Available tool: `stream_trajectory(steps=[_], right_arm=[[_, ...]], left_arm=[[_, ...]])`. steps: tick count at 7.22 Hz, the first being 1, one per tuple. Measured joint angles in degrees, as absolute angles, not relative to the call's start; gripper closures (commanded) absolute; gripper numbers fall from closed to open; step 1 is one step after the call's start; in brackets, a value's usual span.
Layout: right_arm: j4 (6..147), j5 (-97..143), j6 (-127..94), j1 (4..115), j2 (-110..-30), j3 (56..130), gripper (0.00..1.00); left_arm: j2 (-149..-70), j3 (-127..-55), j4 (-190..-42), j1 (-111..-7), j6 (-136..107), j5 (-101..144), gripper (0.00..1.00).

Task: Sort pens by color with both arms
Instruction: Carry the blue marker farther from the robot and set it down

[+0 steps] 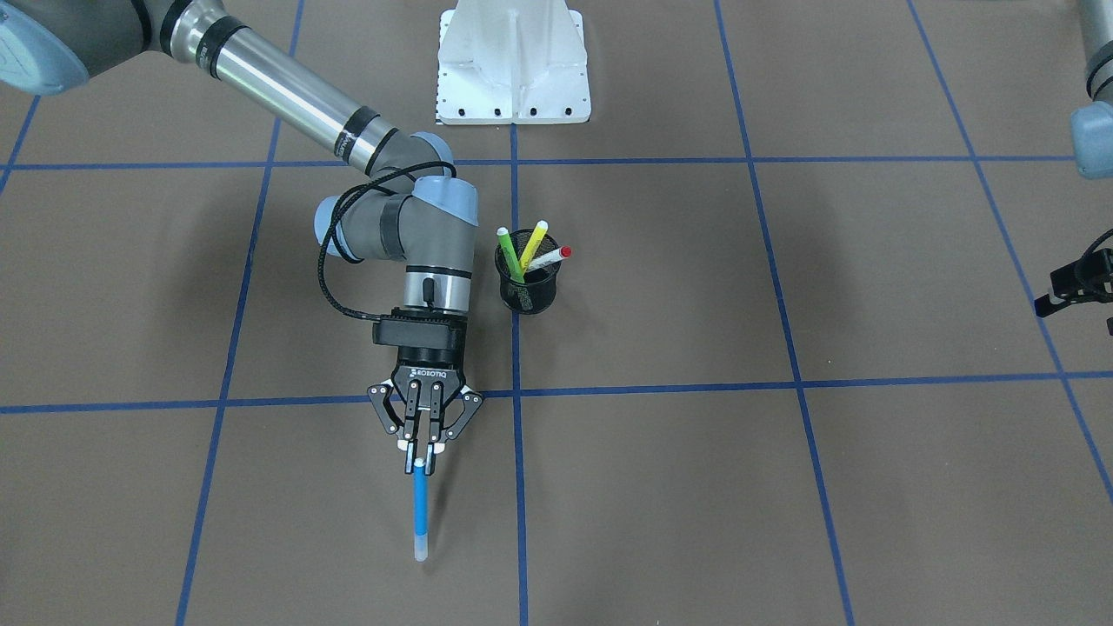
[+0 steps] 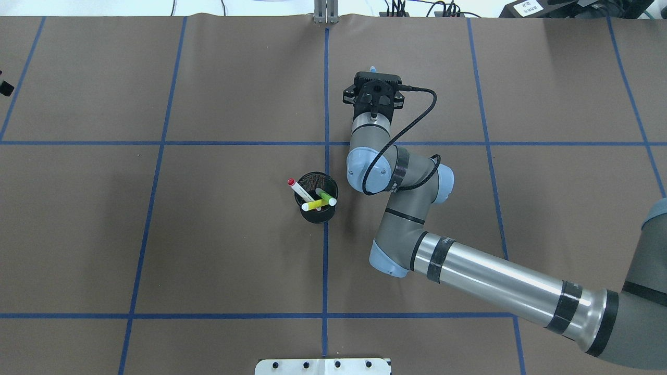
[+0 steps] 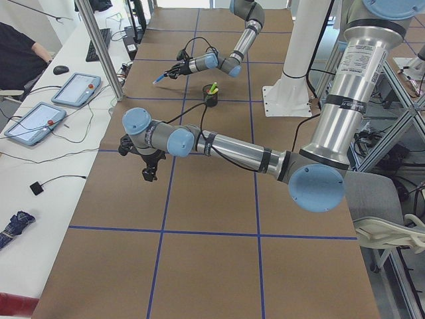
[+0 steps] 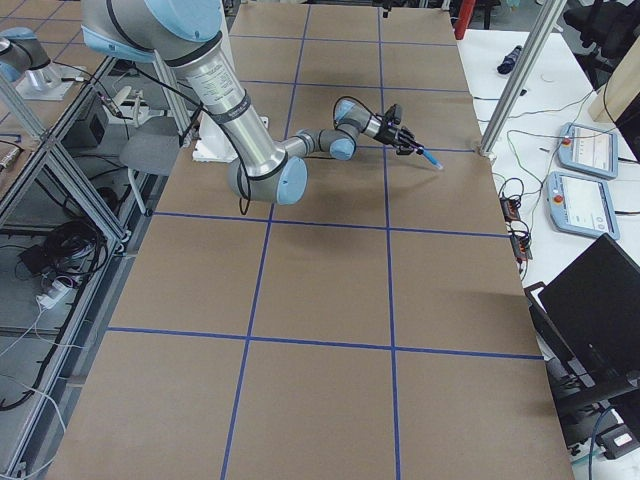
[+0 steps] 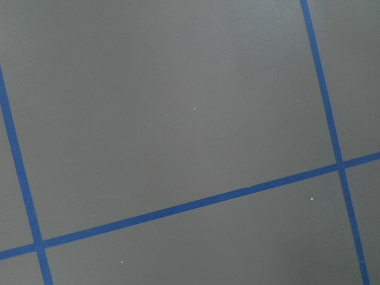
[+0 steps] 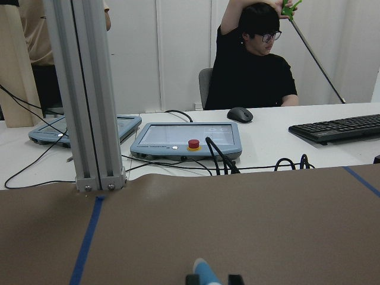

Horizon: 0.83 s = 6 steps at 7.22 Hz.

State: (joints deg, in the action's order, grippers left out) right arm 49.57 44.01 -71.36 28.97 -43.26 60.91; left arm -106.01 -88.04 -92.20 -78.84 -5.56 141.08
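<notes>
You have the slim blue marker pen clamped by one end in the right arm's black two-finger gripper. Its pale cap points away, presumably so it can be laid well apart from the black mesh cup. The green pen, yellow pen and red-ended white pen lean in that cup. Left gripper: it is open.

Blue pen, pale cap at the far end, is pinched at its butt between the right gripper fingers and sticks straight out past the fingertips. Green pen, yellow pen and white pen with red ends lean tilted in the black mesh cup, well behind those fingers, beside the right arm wrist. Left gripper is well apart from all the pens; its jaws stand open.
</notes>
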Motion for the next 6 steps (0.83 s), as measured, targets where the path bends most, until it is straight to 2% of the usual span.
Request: stream_trajectory(steps=[1, 2, 3, 6], right_arm=[[49.55, 44.01, -71.29, 28.99, -43.08, 60.35, 1.00], [49.51, 43.93, -71.23, 28.99, -42.82, 59.81, 0.46], [49.47, 43.84, -71.20, 29.00, -42.52, 59.55, 0.01], [48.28, 44.73, -71.19, 29.03, -41.04, 59.46, 0.00]], left_arm=[[-106.05, -87.94, -92.15, -78.84, -5.55, 141.08, 0.00], [-106.05, -87.78, -92.12, -78.84, -5.54, 141.03, 0.00], [-106.00, -87.72, -92.11, -78.84, -5.54, 141.01, 0.00], [-105.95, -87.86, -92.03, -78.84, -5.55, 140.96, 0.00]])
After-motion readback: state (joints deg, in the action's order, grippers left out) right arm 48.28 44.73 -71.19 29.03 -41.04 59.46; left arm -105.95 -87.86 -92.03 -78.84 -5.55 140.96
